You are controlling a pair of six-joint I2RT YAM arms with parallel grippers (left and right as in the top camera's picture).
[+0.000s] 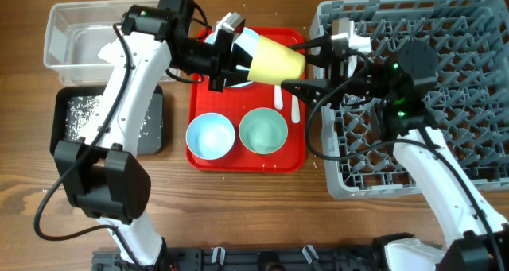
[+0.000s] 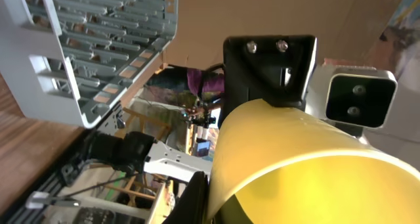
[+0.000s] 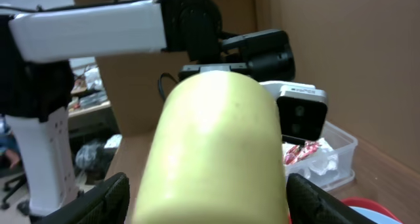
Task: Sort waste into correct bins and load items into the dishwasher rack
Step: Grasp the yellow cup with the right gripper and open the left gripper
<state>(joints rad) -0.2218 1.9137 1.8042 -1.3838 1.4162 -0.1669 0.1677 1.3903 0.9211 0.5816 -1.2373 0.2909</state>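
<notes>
L fingers (image 2: 269, 69) clamped on yellow cup (image 1: 278, 60) above red tray (image 1: 237, 161) — R fingers (image 3: 315, 201) apart, straddling its other end.

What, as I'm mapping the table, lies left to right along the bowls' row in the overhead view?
Black tray → blue bowl → teal bowl → rack.

two bowls (image 1: 211, 135) sit side by side on the serving tray (image 1: 242, 162), rack (image 1: 453, 32) right, tub (image 1: 70, 29) left.
</notes>
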